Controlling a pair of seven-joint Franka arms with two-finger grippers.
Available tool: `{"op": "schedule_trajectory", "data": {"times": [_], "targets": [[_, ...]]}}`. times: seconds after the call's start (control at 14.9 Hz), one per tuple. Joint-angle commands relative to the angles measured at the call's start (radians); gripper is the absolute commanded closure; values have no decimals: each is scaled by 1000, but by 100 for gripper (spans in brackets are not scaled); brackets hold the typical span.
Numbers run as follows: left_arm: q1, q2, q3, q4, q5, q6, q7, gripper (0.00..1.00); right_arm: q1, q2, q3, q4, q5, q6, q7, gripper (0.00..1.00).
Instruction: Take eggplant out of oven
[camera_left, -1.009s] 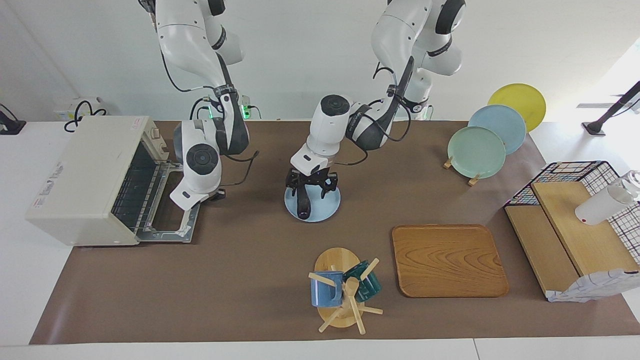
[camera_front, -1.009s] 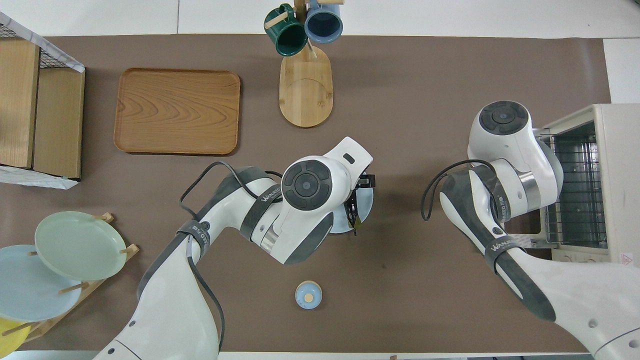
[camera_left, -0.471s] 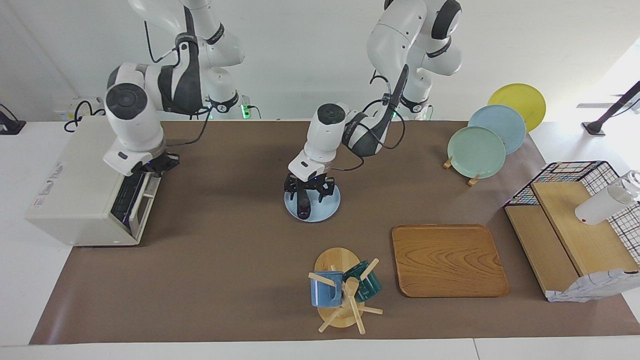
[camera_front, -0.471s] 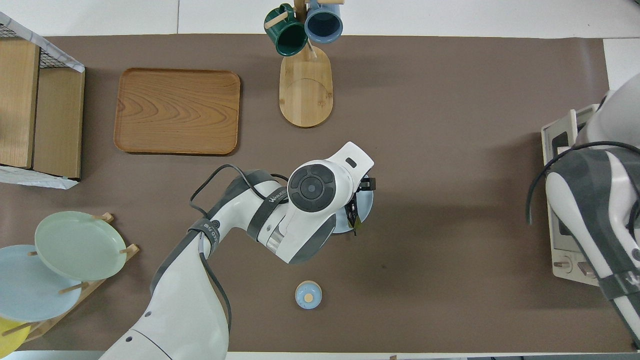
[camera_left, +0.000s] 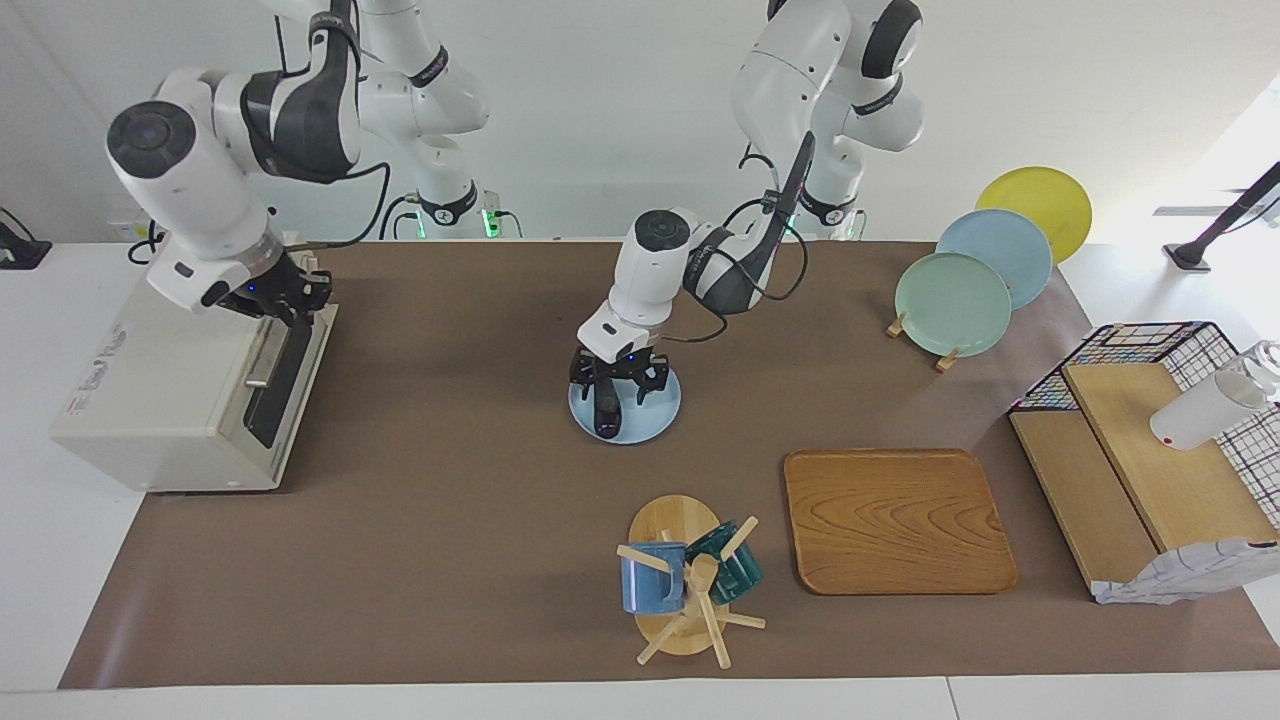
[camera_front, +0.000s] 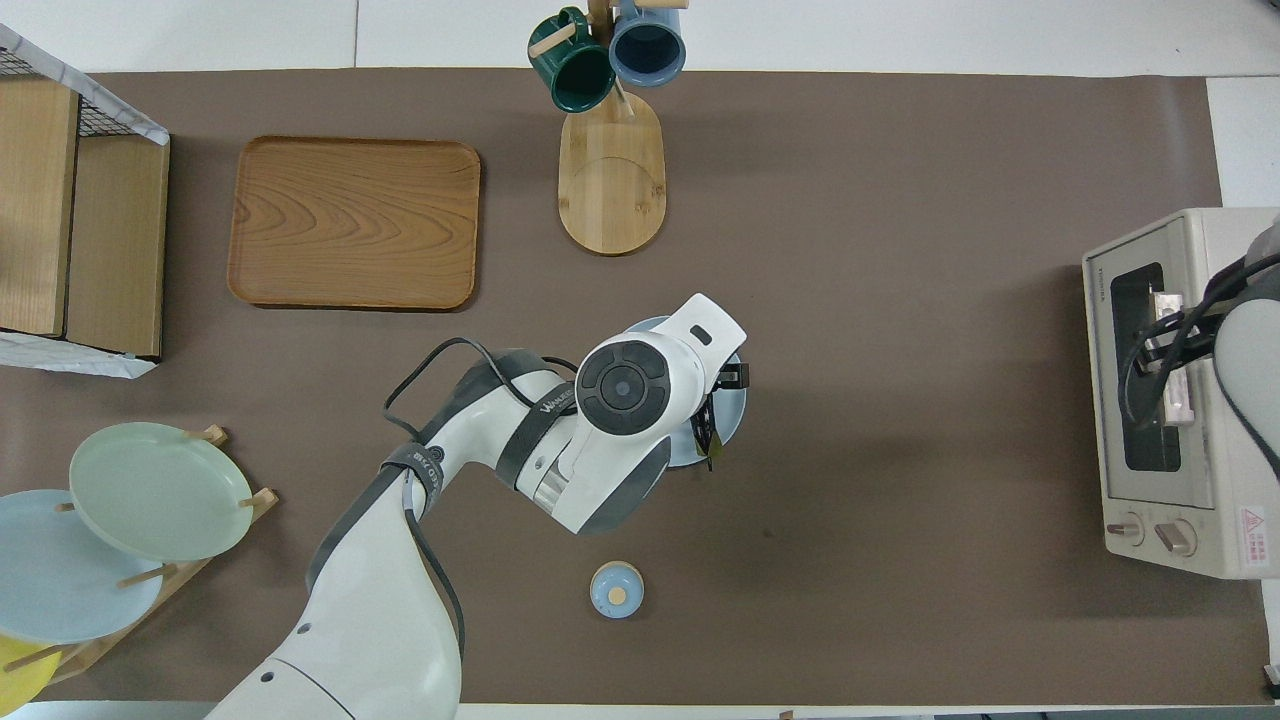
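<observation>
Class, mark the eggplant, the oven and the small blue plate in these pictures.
eggplant (camera_left: 604, 412): facing view, its dark rounded end.
oven (camera_left: 170, 380): facing view, its cream top panel.
small blue plate (camera_left: 655, 412): facing view, bare rim beside the eggplant.

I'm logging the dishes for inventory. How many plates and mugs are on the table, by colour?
Light blue plates: 2
Green plate: 1
Yellow plate: 1
Blue mug: 1
Dark green mug: 1
Total: 6
</observation>
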Motion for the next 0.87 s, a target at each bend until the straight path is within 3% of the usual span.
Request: {"op": "schedule_trajectory", "data": {"times": [0.0,0.07,0.13,0.2,0.34,0.47,0.67,0.81], "targets": [[-20,-5,19,-16,3,22,-11,28,-4,-3,6,97,59,-64,-2,43],[-18,-5,19,-17,3,20,-11,37,-1,-3,8,96,68,-53,4,36],[-17,-5,19,-20,3,20,-11,45,1,-3,9,97,69,-56,18,6],[-17,-7,19,-26,3,20,-11,50,-2,-3,9,99,71,-53,37,0],[-17,-8,19,-28,3,12,-11,53,-5,-3,6,94,74,-35,64,0],[-17,-10,19,-28,3,6,-12,65,-11,-3,8,94,73,-38,126,0],[-12,-20,22,-20,2,-40,-17,100,4,-34,6,62,66,-64,128,0],[20,-78,22,-20,2,-104,-17,100,7,-34,5,65,65,-56,133,0]]}}
